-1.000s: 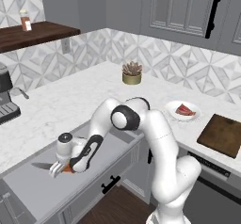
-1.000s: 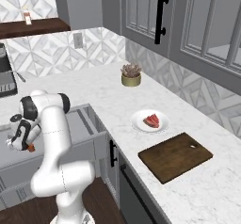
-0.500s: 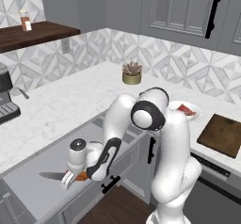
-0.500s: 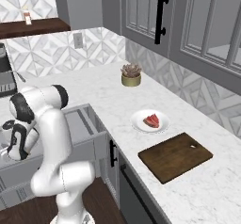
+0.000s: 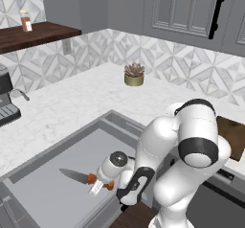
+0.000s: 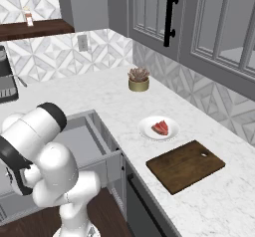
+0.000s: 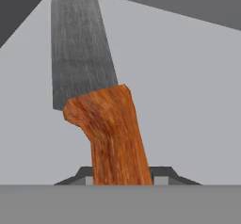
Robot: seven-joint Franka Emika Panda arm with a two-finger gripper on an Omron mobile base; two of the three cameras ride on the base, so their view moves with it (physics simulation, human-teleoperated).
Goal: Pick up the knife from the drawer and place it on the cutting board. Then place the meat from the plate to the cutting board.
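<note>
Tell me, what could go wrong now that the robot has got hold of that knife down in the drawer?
The gripper pinches the knife only by its orange handle, so the long blade may swing or slip out on lifting. The knife sits low in the drawer, so the blade could catch on the drawer's wall on the way up. The cutting board lies far along the counter, beside the plate of meat, so a wide swing might knock them.

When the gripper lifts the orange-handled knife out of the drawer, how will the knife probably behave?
The knife looks rigid, with a steel blade and wooden handle, so it should not bend. The gripper holds the handle only, so the long blade may tip downward. The handle's smooth, curved shape could let it twist between the fingers.
</note>
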